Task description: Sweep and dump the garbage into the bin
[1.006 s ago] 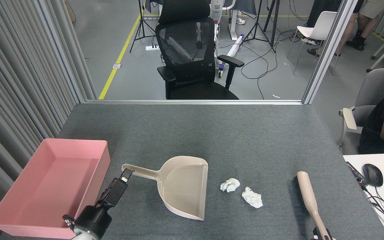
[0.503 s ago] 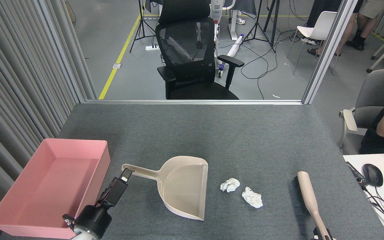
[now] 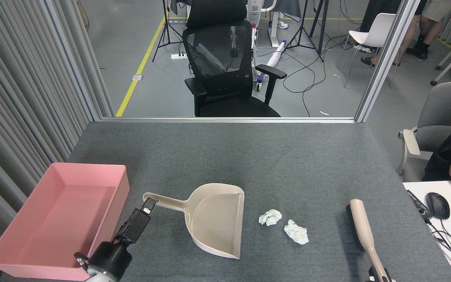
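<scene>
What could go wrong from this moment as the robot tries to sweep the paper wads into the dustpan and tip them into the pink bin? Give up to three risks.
1. The two paper wads lie apart, so one brush stroke may miss one or scatter them.
2. The left gripper is above only the tip of the dustpan handle; a weak hold could let the pan twist.
3. The bin sits close beside the left arm, so tipping may be cramped and spill.

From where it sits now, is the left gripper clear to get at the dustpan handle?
Probably yes. The left gripper hovers well above the tip of the dustpan handle. The bin lies to its left, off the path, and the garbage is beyond the pan's mouth.
</scene>
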Robot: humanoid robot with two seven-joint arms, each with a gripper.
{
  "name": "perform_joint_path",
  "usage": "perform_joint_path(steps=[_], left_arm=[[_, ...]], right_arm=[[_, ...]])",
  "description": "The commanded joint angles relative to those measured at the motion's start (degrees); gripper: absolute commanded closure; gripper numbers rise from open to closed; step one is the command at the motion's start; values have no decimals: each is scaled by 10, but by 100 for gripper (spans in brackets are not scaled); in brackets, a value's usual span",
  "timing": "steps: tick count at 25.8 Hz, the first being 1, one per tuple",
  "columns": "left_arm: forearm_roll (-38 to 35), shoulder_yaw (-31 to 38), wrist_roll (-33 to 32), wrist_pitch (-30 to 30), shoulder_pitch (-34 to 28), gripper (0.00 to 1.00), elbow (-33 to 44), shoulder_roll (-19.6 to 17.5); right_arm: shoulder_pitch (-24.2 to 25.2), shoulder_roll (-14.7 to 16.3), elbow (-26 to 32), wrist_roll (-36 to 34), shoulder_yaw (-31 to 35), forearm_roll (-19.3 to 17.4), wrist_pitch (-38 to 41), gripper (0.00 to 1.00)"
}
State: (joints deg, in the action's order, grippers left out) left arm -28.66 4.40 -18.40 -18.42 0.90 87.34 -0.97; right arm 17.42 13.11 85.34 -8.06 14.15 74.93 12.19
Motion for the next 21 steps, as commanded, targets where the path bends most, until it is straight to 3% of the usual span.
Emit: perform_joint_path(steps=[1, 8, 16, 21], left_arm=[[-3, -4, -1, 9, -4, 1, -6, 1], [-21, -4, 2, 10, -2, 1, -26, 9], [-17, -4, 3, 18, 29, 1, -87, 55], [-21, -3, 7, 30, 53, 1, -136, 56]], right_arm=[[2, -2, 6, -2, 0, 0, 1, 93], [16, -6, 17, -7, 0, -3, 12, 93], [30, -13, 24, -15, 0, -4, 24, 92], [34, -14, 26, -18, 1, -4, 25, 92]])
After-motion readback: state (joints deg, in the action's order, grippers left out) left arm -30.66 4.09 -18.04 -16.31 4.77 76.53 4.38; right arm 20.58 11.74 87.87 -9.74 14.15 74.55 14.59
